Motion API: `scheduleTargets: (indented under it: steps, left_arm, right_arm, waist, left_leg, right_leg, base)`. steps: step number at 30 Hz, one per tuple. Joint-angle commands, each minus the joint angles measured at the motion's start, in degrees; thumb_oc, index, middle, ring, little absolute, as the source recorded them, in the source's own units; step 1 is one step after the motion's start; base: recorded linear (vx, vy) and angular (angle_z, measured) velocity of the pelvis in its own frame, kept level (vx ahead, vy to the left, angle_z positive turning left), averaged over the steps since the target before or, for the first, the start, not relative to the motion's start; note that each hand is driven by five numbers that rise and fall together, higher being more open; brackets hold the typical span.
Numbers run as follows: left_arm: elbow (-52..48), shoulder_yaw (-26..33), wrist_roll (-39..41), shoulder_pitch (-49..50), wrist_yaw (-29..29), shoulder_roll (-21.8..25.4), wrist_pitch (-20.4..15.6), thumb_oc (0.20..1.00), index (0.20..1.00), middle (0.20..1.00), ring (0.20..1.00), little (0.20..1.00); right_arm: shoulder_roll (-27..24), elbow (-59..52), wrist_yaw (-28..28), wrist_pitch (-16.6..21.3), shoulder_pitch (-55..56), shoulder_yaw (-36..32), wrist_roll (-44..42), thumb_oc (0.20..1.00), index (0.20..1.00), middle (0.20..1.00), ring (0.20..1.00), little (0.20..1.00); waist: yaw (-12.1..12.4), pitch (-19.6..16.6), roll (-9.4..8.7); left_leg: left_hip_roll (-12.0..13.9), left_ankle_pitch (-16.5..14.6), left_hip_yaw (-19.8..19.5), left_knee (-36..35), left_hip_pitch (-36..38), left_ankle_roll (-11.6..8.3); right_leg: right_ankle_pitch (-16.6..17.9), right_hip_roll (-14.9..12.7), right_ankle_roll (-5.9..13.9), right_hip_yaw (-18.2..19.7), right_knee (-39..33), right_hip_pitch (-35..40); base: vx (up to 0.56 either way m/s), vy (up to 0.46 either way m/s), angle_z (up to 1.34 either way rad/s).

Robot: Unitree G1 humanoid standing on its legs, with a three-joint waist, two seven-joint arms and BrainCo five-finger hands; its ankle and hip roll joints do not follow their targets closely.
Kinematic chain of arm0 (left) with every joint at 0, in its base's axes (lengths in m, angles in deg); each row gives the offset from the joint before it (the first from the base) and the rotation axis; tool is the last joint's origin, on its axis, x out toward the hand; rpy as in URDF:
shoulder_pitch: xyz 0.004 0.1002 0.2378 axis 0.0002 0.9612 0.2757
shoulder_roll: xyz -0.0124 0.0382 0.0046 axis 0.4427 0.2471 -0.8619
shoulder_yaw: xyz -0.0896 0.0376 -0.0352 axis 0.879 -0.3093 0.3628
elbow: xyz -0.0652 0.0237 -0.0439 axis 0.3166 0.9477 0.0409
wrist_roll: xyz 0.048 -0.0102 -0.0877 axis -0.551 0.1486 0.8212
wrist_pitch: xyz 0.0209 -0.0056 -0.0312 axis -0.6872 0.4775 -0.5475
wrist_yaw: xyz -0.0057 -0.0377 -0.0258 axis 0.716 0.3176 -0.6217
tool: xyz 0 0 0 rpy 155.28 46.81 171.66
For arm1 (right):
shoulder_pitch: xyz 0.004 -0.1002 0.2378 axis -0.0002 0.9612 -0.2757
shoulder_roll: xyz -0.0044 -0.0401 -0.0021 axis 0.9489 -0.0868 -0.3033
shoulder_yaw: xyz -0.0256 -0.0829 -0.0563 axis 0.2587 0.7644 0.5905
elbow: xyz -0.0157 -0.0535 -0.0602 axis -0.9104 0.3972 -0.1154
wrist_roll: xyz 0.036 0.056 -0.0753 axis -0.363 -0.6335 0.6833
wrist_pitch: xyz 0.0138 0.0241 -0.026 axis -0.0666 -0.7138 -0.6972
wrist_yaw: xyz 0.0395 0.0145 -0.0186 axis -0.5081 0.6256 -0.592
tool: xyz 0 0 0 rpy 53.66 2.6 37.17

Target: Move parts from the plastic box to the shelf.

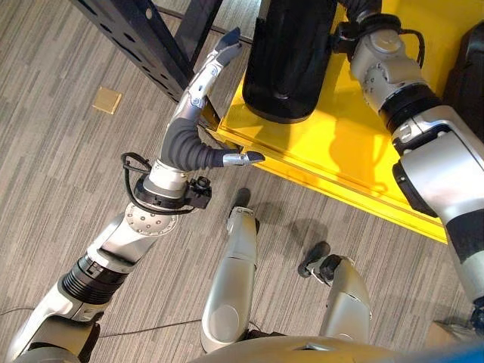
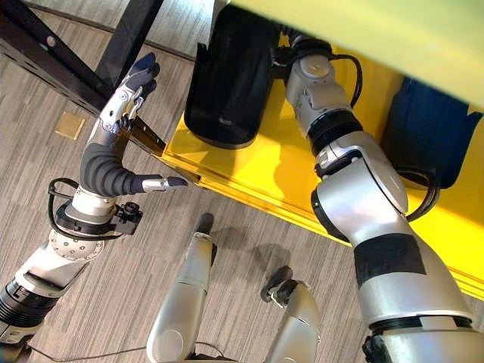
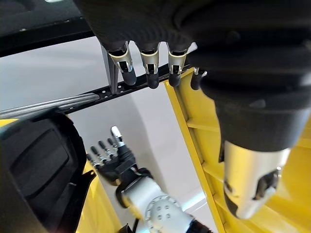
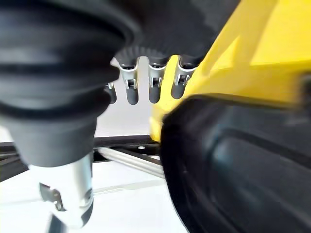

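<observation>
At the corner of the yellow shelf, a large black part (image 1: 291, 60) stands on the shelf, close to its near-left corner. A dark shelf frame (image 1: 144, 41) rises from the floor just beside that corner.

Hand state:
- The left hand (image 1: 204, 83) is raised outside the shelf, beside the corner, between the shelf frame and the black part. Its fingers are straight, the thumb is spread wide, and it holds nothing. It stands near the part without touching it.
- The right hand (image 3: 109, 158) reaches in on the far side of the part. In the left wrist view its fingers are extended beside the part's wall; in the right wrist view the fingers (image 4: 155, 80) are straight, with the part filling the space just past them. No grasp is visible, and contact cannot be confirmed.

Part position: the black part lies between the two hands, resting on the shelf board.

Probable hazards:
- The part is wide, smooth and rounded. A two-handed squeeze with flat fingers is likely to slip, or the part may tip over.
- The left hand is near the shelf edge and the shelf frame. An inward sweep may catch either one and shift the shelf.
- Uneven closure of the two hands may push the part sideways instead of clamping it.
</observation>
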Motion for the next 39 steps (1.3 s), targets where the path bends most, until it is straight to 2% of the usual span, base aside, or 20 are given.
scheduleTargets:
  steps: [1, 7, 11, 13, 17, 18, 20, 21, 24, 26, 29, 32, 38, 39]
  left_arm:
    - [-0.84, 12.15, 2.88, -0.90, 4.37, 3.09, 0.24, 1.000, 1.000, 1.000, 1.000, 1.000]
    - [-0.97, 12.58, 1.68, -0.81, 4.37, 4.69, 0.56, 1.000, 1.000, 1.000, 1.000, 1.000]
    - [-1.29, 13.59, 0.33, 0.28, 4.35, 5.88, 1.19, 1.000, 1.000, 1.000, 1.000, 1.000]
    - [-1.75, 14.19, 0.06, 1.20, 4.09, 6.50, 1.48, 1.000, 1.000, 1.000, 1.000, 1.000]
    - [-1.99, 16.25, -2.51, 4.29, 3.69, 7.20, 3.03, 1.000, 1.000, 1.000, 1.000, 1.000]
    - [-2.06, 16.25, -2.52, 4.41, 3.69, 7.24, 3.05, 1.000, 1.000, 1.000, 1.000, 1.000]
    - [-1.40, 17.45, -6.39, 6.08, 3.34, 7.67, 5.08, 1.000, 1.000, 1.000, 1.000, 1.000]
    - [-0.75, 17.53, -8.24, 7.07, 3.15, 7.86, 5.93, 1.000, 1.000, 1.000, 1.000, 1.000]
    - [-0.06, 17.49, -10.00, 8.37, 2.64, 8.12, 6.58, 1.000, 1.000, 1.000, 1.000, 1.000]
    - [0.94, 18.89, -12.23, 11.85, 1.53, 7.44, 7.42, 1.000, 1.000, 1.000, 1.000, 1.000]
    - [1.85, 19.57, -14.70, 14.32, 1.22, 6.73, 8.02, 1.000, 1.000, 1.000, 1.000, 1.000]
    - [2.09, 20.33, -15.67, 17.69, -0.46, 4.37, 8.11, 1.000, 1.000, 1.000, 1.000, 1.000]
    - [3.20, 18.90, -16.16, 16.83, -0.82, 0.51, 8.32, 1.000, 1.000, 1.000, 1.000, 1.000]
    - [4.28, 17.93, -14.62, 15.39, -0.41, -1.73, 8.26, 1.000, 1.000, 1.000, 1.000, 1.000]
  right_arm:
    - [-2.04, -0.85, 1.22, 4.64, -8.47, 0.48, 2.27, 1.000, 1.000, 1.000, 1.000, 1.000]
    - [-3.39, -3.70, 2.18, 5.26, -8.05, 0.27, 2.44, 1.000, 1.000, 1.000, 1.000, 1.000]
    - [-3.41, -9.44, 2.92, 6.02, -5.79, -0.55, 3.28, 1.000, 1.000, 1.000, 1.000, 1.000]
    - [-3.50, -13.06, 2.74, 6.14, -3.96, -0.86, 3.25, 1.000, 1.000, 1.000, 1.000, 1.000]
    - [-5.25, -29.53, 2.46, 8.07, 3.39, -4.55, 2.52, 1.000, 1.000, 1.000, 1.000, 1.000]
    - [-5.27, -29.78, 2.60, 7.98, 3.63, -4.65, 2.63, 1.000, 1.000, 1.000, 1.000, 1.000]
    - [-7.80, -42.42, 1.14, 9.97, 10.88, -8.83, 2.75, 1.000, 1.000, 1.000, 1.000, 1.000]
    - [-9.30, -48.78, 0.33, 10.56, 15.01, -11.52, 3.54, 1.000, 1.000, 1.000, 1.000, 1.000]
    - [-9.45, -55.01, -0.32, 10.95, 21.75, -14.68, 5.04, 1.000, 1.000, 1.000, 1.000, 1.000]
    - [-9.91, -65.08, -3.00, 10.39, 31.62, -18.24, 7.32, 1.000, 1.000, 1.000, 1.000, 1.000]
    - [-9.27, -70.40, -4.84, 10.28, 38.50, -21.02, 8.63, 1.000, 1.000, 1.000, 1.000, 1.000]
    - [-5.82, -76.35, -7.74, 9.72, 49.49, -23.84, 8.91, 1.000, 1.000, 1.000, 1.000, 1.000]
    - [-3.38, -82.58, -10.70, 9.51, 60.70, -25.52, 10.07, 1.000, 1.000, 1.000, 1.000, 1.000]
    - [-2.20, -84.58, -11.94, 9.41, 64.63, -25.80, 9.38, 1.000, 1.000, 1.000, 1.000, 1.000]
  waist:
    - [1.17, 0.31, -3.20]
    - [-0.66, -0.33, -3.91]
    - [-2.35, -0.46, -4.09]
    - [-3.11, -0.55, -4.11]
    - [-5.40, -0.43, -3.97]
    - [-5.37, -0.48, -4.03]
    - [-7.25, -0.34, -3.76]
    - [-7.72, -0.23, -3.62]
    - [-8.06, -0.40, -3.52]
    - [-9.06, -0.34, -3.17]
    - [-9.74, -0.29, -2.86]
    - [-10.65, -0.13, -2.30]
    - [-12.31, -0.58, -2.34]
    - [-13.14, -0.72, -2.42]
  left_leg:
    - [-1.26, -6.65, 6.29, 4.24, 0.14, 6.47]
    - [-0.67, -6.23, 6.91, 2.92, 2.11, 6.23]
    - [-0.08, -5.84, 7.39, 2.22, 3.71, 6.06]
    - [0.34, -5.70, 7.73, 1.93, 4.63, 5.92]
    - [1.19, -5.25, 8.52, 0.92, 6.71, 5.62]
    - [1.19, -5.24, 8.55, 0.87, 6.77, 5.61]
    - [1.69, -4.65, 9.10, 0.12, 7.80, 5.44]
    - [1.84, -3.08, 9.65, -0.63, 7.97, 5.75]
    - [1.80, -2.92, 9.94, -1.06, 8.97, 5.76]
    - [2.20, -2.70, 10.61, -1.71, 10.46, 5.64]
    - [2.47, -2.61, 11.14, -2.10, 11.43, 5.71]
    - [2.85, -2.20, 11.76, -3.03, 12.92, 5.54]
    - [3.24, -1.86, 12.13, -3.79, 14.21, 5.10]
    - [3.58, -1.57, 12.18, -4.23, 14.65, 4.87]
  right_leg:
    - [4.87, 1.92, 2.45, 4.96, -5.53, 5.57]
    - [5.36, 2.57, 2.24, 5.60, -6.92, 6.62]
    - [5.52, 2.90, 1.93, 6.38, -7.62, 7.30]
    - [5.57, 2.98, 1.83, 6.65, -7.90, 7.68]
    - [5.70, 3.40, 1.44, 7.66, -8.91, 8.65]
    - [5.72, 3.39, 1.43, 7.68, -8.94, 8.70]
    - [5.89, 3.41, 1.21, 8.06, -9.52, 9.18]
    - [6.93, 3.13, 0.77, 7.68, -10.08, 9.22]
    - [6.97, 3.07, 0.73, 7.80, -10.45, 9.86]
    - [7.07, 2.97, 0.77, 8.15, -11.17, 10.78]
    - [7.37, 3.01, 0.95, 8.78, -11.73, 11.16]
    - [7.32, 2.92, 0.90, 9.19, -12.13, 11.95]
    - [7.13, 3.01, 0.83, 9.87, -12.43, 12.58]
    - [7.15, 3.04, 0.74, 10.12, -12.57, 12.72]
  base:
    - [-0.04, -0.006, -0.08]
    - [-0.04, -0.010, -0.11]
    - [-0.05, -0.013, -0.13]
    - [-0.05, -0.007, -0.06]
    - [-0.05, -0.007, -0.22]
    - [-0.03, -0.013, -0.13]
    - [-0.10, -0.021, -0.10]
    - [-0.13, -0.021, -0.08]
    - [-0.04, -0.028, -0.17]
    - [-0.02, -0.040, -0.15]
    - [-0.02, -0.015, -0.09]
    - [-0.02, -0.031, -0.09]
    - [0.00, -0.020, -0.04]
    - [0.00, 0.000, 0.00]
